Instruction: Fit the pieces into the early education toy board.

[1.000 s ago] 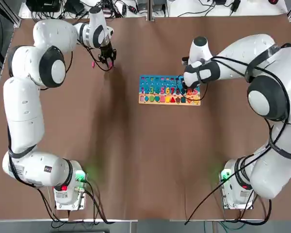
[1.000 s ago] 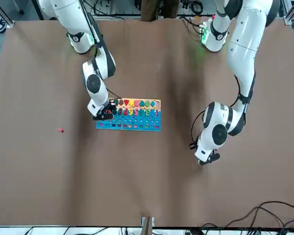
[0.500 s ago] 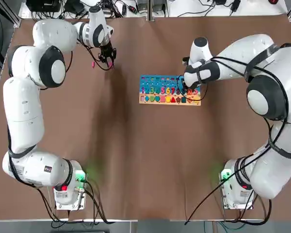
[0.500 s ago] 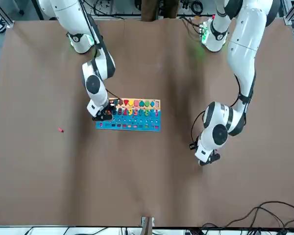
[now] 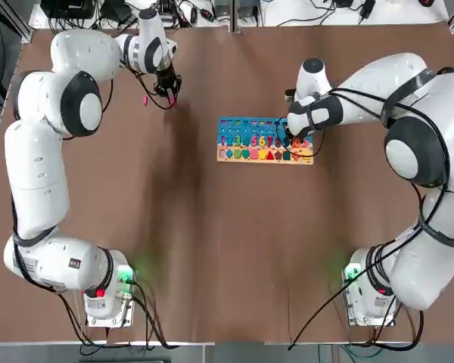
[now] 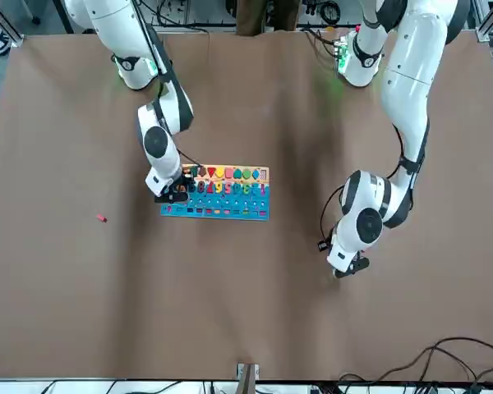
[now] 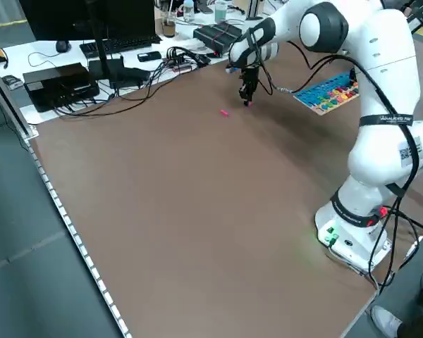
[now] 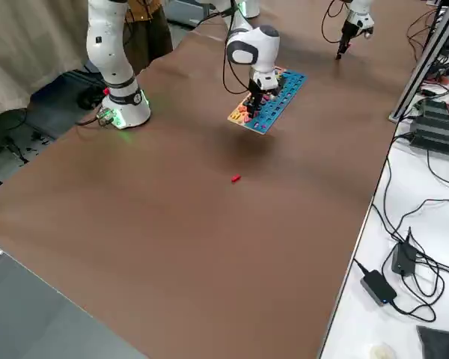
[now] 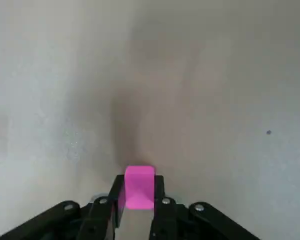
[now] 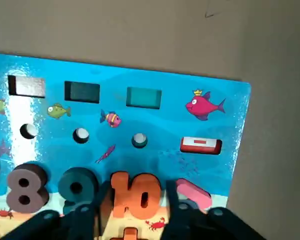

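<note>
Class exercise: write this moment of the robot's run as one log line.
left gripper: fingers closed on pink piece, off board | right gripper: at orange 10, over board | red piece: on table

The board's point(image 5: 242, 157) right end (partly) hides under the arm point(image 5: 356, 94).

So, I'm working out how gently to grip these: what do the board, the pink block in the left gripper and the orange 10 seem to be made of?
Board: probably wood with a glossy printed face; glare and tan lower strip suggest it.
Pink block, in the left gripper: smooth, evenly coloured, perhaps plastic or painted wood.
Orange 10: thick and plain-coloured, likely painted wood, possibly plastic.
</note>
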